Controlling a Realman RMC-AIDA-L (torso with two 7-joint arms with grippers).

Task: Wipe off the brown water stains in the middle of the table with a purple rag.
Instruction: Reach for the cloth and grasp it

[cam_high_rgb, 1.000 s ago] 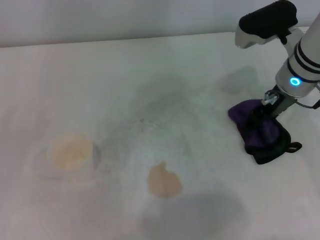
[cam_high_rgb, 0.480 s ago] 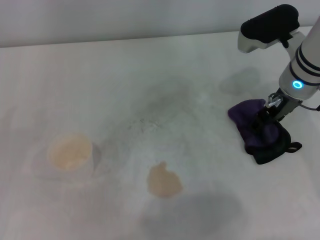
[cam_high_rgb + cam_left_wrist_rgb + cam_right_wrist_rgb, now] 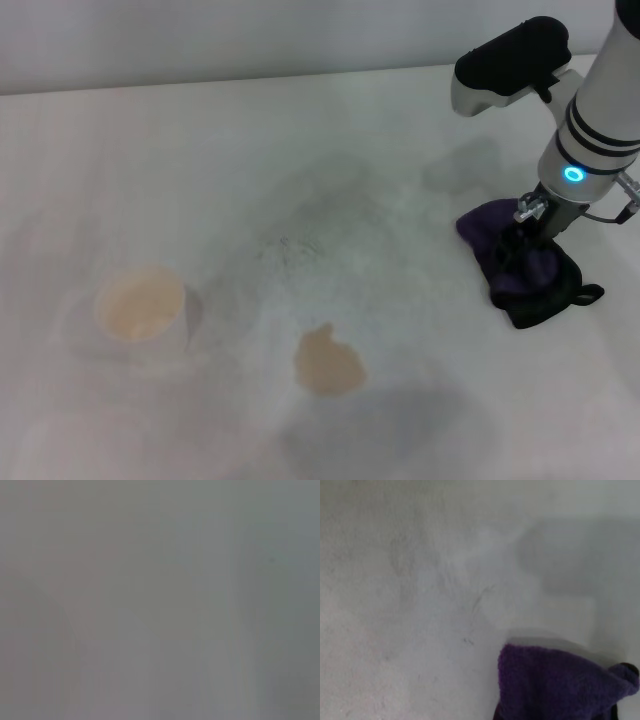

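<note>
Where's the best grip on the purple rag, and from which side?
Take the raised purple bunch at the middle of the purple rag, coming straight down from above. It lies crumpled on the table, so the hump gives the fingers something to close on; the flat black edge and loop do not. The right claw is already at that spot.

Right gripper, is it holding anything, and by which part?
The right gripper is down in the middle of the purple rag; whether it grips cannot be told.
</note>
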